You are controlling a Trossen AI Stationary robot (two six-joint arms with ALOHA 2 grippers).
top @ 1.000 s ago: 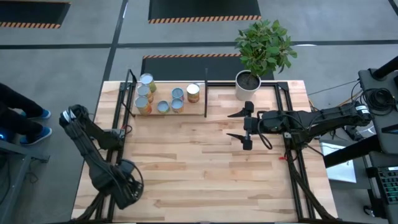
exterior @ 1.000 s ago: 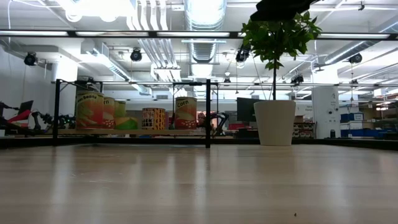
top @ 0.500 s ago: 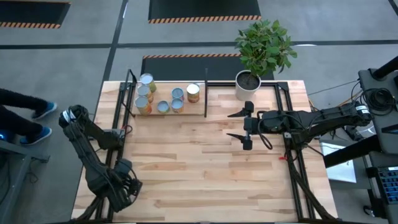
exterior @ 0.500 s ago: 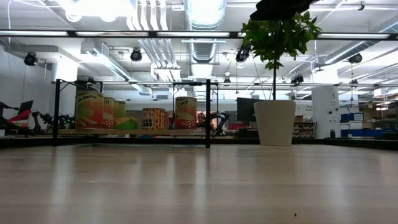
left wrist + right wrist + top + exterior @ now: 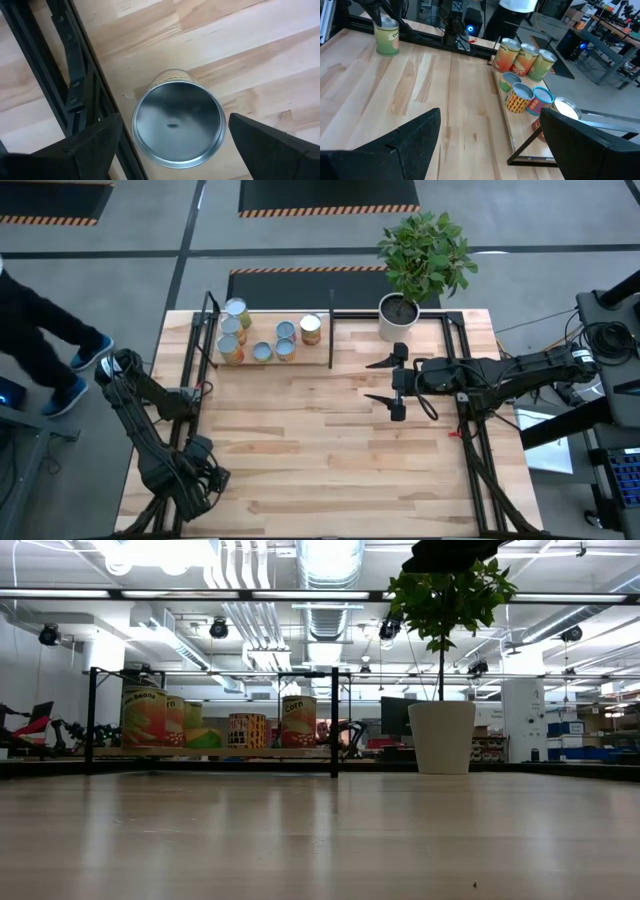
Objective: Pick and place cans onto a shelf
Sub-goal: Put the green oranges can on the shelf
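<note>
Though the left gripper (image 5: 172, 142) hides a can (image 5: 177, 125) from above, both jaws gape empty.

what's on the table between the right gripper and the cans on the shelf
Only bare tabletop lies between the right gripper and the shelved cans, as the high view shows.

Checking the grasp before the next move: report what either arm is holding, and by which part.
Nothing is held. The left gripper hangs over an upright can with fingers apart either side, not touching it. The right gripper is open and empty above the table.
</note>
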